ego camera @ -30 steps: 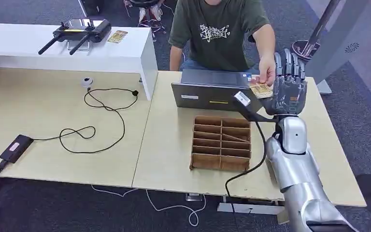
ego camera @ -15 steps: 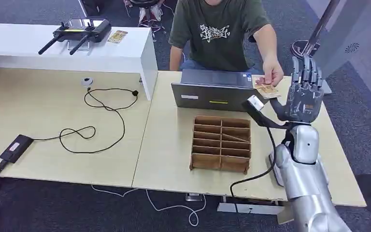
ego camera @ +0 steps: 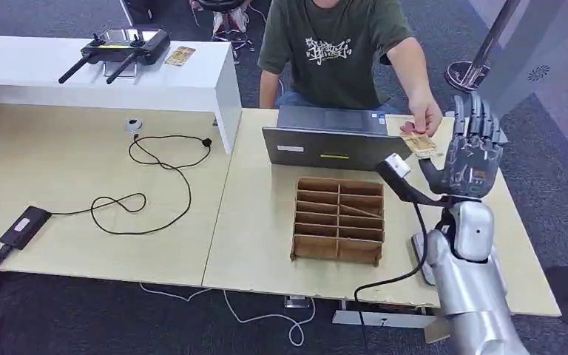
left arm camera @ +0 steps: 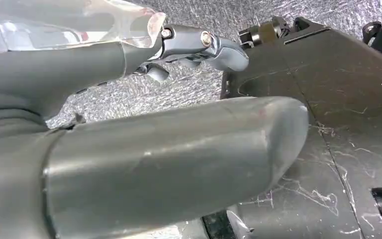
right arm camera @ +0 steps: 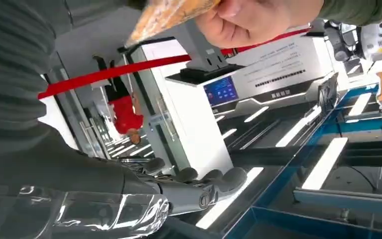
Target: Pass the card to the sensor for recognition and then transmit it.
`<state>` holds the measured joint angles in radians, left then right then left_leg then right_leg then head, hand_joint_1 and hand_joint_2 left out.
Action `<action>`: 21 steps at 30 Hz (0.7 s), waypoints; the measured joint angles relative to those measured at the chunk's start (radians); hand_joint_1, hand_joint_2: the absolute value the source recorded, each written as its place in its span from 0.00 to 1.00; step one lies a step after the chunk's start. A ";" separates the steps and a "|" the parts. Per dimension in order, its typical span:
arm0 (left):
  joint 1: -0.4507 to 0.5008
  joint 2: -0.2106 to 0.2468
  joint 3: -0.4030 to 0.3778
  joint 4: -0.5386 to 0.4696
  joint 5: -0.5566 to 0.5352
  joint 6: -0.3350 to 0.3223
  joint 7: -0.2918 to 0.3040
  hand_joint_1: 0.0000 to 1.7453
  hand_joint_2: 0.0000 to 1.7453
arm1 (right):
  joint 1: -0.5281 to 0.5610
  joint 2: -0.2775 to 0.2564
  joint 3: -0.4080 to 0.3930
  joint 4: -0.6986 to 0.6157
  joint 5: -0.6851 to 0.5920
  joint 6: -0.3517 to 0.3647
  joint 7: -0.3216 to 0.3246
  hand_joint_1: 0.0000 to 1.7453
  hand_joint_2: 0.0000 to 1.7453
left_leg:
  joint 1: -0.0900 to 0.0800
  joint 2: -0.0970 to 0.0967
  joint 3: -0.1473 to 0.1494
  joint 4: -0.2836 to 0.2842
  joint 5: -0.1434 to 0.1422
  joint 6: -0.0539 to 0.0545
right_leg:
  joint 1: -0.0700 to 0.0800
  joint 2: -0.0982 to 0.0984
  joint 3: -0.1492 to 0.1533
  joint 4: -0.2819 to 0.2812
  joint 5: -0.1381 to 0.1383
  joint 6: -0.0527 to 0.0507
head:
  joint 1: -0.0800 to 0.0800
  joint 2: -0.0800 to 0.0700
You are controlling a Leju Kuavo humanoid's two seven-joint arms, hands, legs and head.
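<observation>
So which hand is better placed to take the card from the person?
The right hand: raised, fingers apart, right beside the card the person's hand holds out. The left hand hangs low.

Colours: card [ego camera: 418, 143] orange-tan with a busy mottled print, in the person's hand [ego camera: 427, 118]. Right hand [ego camera: 473, 153] dark grey, forearm silver. Left hand [left arm camera: 144, 149] plain grey, fingers darker. Person's shirt [ego camera: 333, 44] olive green, white graphic on chest. Table [ego camera: 259, 222] pale wood grain. Divided tray [ego camera: 339, 219] brown cardboard. Laptop [ego camera: 329, 137] grey, yellow strip on front edge. Shelf [ego camera: 192, 89] at the table's far left white. Cable [ego camera: 159, 185] and adapter [ego camera: 24, 226] black. Floor [ego camera: 81, 318] dark grey carpet.
</observation>
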<state>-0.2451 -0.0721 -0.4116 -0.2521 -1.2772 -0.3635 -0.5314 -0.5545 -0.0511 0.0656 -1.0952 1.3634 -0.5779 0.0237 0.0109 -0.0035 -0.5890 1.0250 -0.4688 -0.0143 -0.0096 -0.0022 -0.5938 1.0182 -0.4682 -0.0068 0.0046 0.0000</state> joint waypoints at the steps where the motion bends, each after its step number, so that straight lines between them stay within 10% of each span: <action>1: 0.000 0.000 0.000 0.000 0.000 0.000 0.000 0.00 0.00 | 0.001 0.000 -0.001 -0.001 0.000 0.001 0.000 0.63 1.00 | 0.000 0.000 0.000 0.000 0.000 0.000 | 0.000 0.000 0.000 0.000 0.000 0.000 | 0.000 0.000; 3: 0.000 0.000 0.000 0.000 0.001 0.000 0.000 0.00 0.00 | 0.004 0.000 -0.002 -0.005 0.000 0.001 0.000 0.99 1.00 | 0.000 0.000 0.000 0.000 0.000 0.000 | 0.000 0.000 0.000 0.000 0.000 0.000 | 0.000 0.000; 21: -0.005 0.001 -0.011 0.000 -0.003 -0.009 -0.011 0.00 0.00 | 0.025 0.000 -0.030 -0.032 0.002 0.000 0.000 1.00 1.00 | 0.000 0.000 0.000 0.000 0.000 0.000 | 0.000 0.000 0.000 0.000 0.000 0.000 | 0.000 0.000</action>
<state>-0.2506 -0.0713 -0.4223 -0.2522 -1.2802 -0.3727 -0.5421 -0.5296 -0.0511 0.0359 -1.1272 1.3653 -0.5783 0.0240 0.0109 -0.0035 -0.5888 1.0250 -0.4688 -0.0143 -0.0096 -0.0022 -0.5939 1.0181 -0.4683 -0.0068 0.0046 0.0000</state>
